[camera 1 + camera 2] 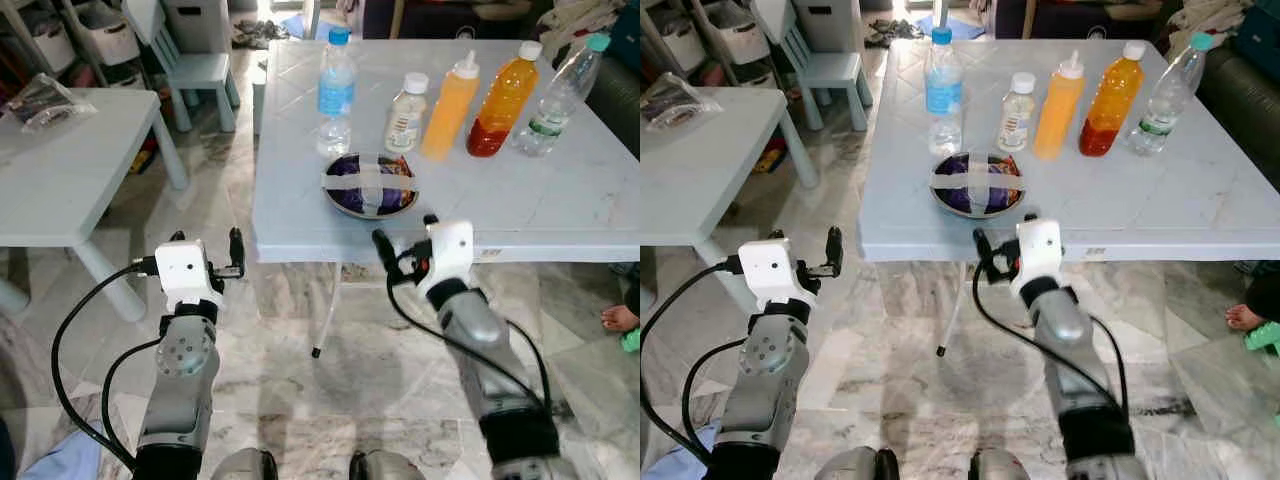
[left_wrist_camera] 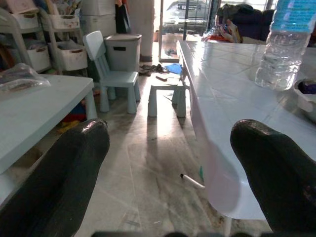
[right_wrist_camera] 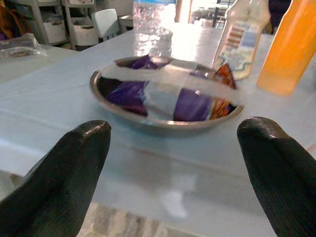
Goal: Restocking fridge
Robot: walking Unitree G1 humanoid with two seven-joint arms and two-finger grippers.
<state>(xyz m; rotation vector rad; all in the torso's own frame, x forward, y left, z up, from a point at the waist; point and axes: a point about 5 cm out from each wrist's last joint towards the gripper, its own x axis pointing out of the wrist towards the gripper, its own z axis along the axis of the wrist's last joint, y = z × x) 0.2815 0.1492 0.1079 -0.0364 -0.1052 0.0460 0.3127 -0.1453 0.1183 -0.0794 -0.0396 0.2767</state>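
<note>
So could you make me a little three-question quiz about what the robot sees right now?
1. True or false: the metal bowl is taped across its top.
2. How many bottles stand behind the bowl on the table?
3. Which gripper faces the bowl: A) left gripper B) right gripper?

Key: 1 true. 2 five, from the blue-capped water bottle to the clear bottle. 3 B; both grippers are open.
</note>
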